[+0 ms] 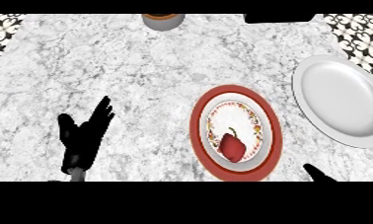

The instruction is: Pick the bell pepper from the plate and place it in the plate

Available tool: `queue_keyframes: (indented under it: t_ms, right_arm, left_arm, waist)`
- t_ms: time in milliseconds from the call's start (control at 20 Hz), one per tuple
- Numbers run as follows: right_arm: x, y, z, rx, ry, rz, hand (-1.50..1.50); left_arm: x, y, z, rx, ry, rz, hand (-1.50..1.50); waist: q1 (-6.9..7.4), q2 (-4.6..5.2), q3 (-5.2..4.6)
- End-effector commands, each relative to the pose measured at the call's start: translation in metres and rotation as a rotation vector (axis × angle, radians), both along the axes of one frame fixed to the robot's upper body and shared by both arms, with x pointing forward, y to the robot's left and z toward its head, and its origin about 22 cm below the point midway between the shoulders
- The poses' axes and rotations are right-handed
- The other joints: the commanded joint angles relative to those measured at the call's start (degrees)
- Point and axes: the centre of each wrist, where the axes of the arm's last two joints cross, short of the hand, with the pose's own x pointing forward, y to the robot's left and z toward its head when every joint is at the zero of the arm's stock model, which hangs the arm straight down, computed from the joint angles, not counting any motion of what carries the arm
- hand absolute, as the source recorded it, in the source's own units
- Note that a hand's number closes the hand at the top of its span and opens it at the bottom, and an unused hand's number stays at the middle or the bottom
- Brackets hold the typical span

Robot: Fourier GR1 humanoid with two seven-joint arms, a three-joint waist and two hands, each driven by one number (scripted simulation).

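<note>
Bell pepper (233, 148), one and red, touched by neither the open, straight-fingered left hand (84, 136) nor the right hand (318, 172), whose state I cannot tell, lies on the red-rimmed plate (197, 124), stem seemingly pointing away along its near-to-far axis, beside the second, white plate (342, 99)

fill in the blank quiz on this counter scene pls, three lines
1. The ____ lies on the red-rimmed plate.
2. The plain white plate sits to the ____ of the red-rimmed one in the head view.
3. The left hand is ____, fingers up, holding nothing.

Missing words: bell pepper; right; open.
</note>
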Motion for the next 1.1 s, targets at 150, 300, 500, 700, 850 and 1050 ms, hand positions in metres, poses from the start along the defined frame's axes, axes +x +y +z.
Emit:
queue_keyframes:
  t_ms: [150,300,500,700,850,1050]
  right_arm:
    - [-0.024,0.034,0.018,-0.11,0.342,-0.066,-1.5]
    - [-0.019,0.061,0.02,-0.133,0.418,-0.109,-1.5]
    - [0.0,0.105,0.02,-0.142,0.479,-0.125,-1.5]
    - [0.023,0.145,0.014,-0.145,0.493,-0.161,-1.5]
    - [0.032,0.156,0.007,-0.166,0.551,-0.199,-1.5]
    - [0.044,0.158,-0.011,-0.122,0.62,-0.169,-1.5]
  left_arm:
    - [-0.004,-0.007,0.004,-0.004,-0.015,-0.049,0.0]
    - [0.011,-0.015,0.004,0.009,-0.013,-0.053,0.0]
    - [0.014,-0.018,0.009,-0.008,-0.024,-0.068,0.0]
    - [0.005,-0.02,-0.005,-0.019,-0.008,-0.058,0.0]
    - [0.004,-0.012,0.003,-0.03,0.003,-0.055,0.0]
    - [0.005,-0.032,0.004,-0.009,-0.008,-0.05,0.0]
  waist:
    - [3.2,0.55,0.05]
    - [3.26,0.77,0.09]
    - [3.65,0.62,0.25]
    - [3.26,0.53,0.32]
    - [3.2,0.48,0.36]
    - [3.01,0.51,0.43]
